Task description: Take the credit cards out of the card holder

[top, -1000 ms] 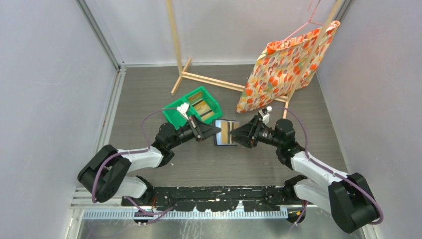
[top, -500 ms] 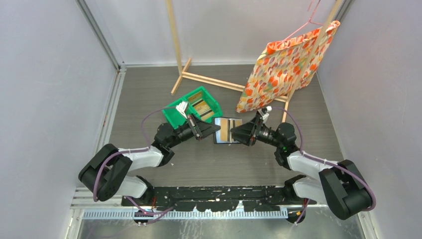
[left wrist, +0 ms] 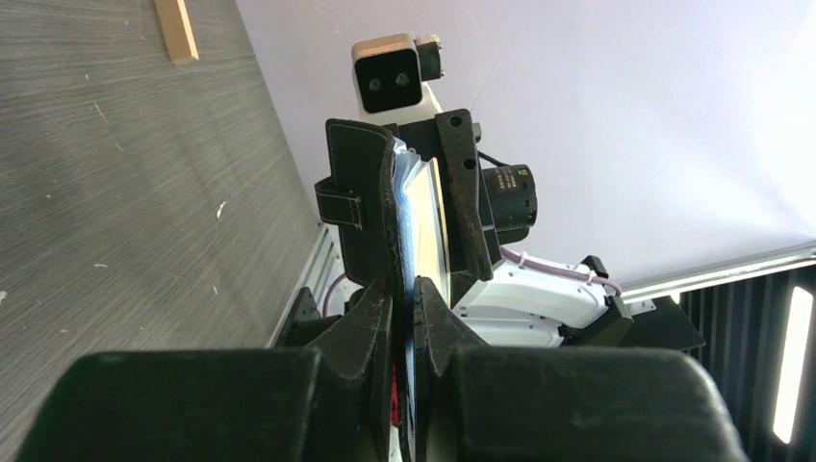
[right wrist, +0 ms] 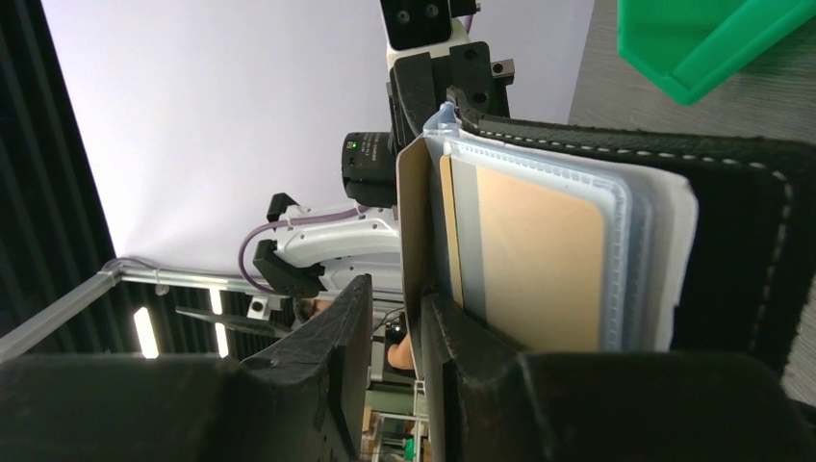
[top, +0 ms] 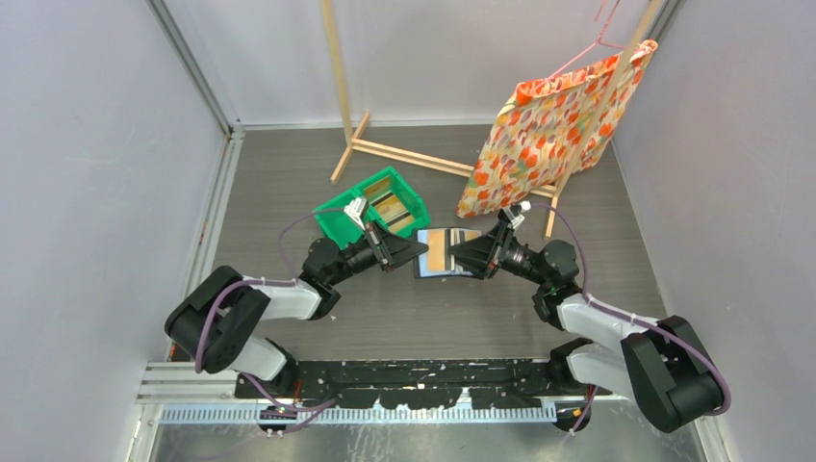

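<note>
L claw [left wrist: 404, 294] is clamping tight on one edge of the card holder [left wrist: 358, 192], pads pressing on both faces and keeping it flat. R claw [right wrist: 399, 294] is sitting part open around a tan card [right wrist: 414, 231] that is poking out of the holder's side. One finger is just beside the card and the other is standing off w/ a visible gap, so no firm pinch is showing. In the top view the holder is sitting spread open btwn the two claws at mid-frame.

The holder's cover is looking thick and soft, black and leather-like, w/ pale stitching along the rim. Inside it is carrying a stack of clear plastic sleeves w/ blue-grey edges. The front sleeve is holding a sleeved card [right wrist: 539, 260], flat and matte golden-tan, w/ a grey strip down one side.

A green bin [top: 335, 223] of glossy moulded plastic w/ two compartments is sitting just up-left of the holder in the top view. Its upper-right compartment is holding loose cards [top: 387, 205], tan w/ dark stripes. The other compartment is partly hidden by the L wrist, but the part in view is looking empty.

At upper right of the frame an orange flowered cloth [top: 553, 125] is hanging off a pale wooden rack [top: 336, 67]. The worktop [left wrist: 115, 192] is showing a dark grey wood-grain finish.
</note>
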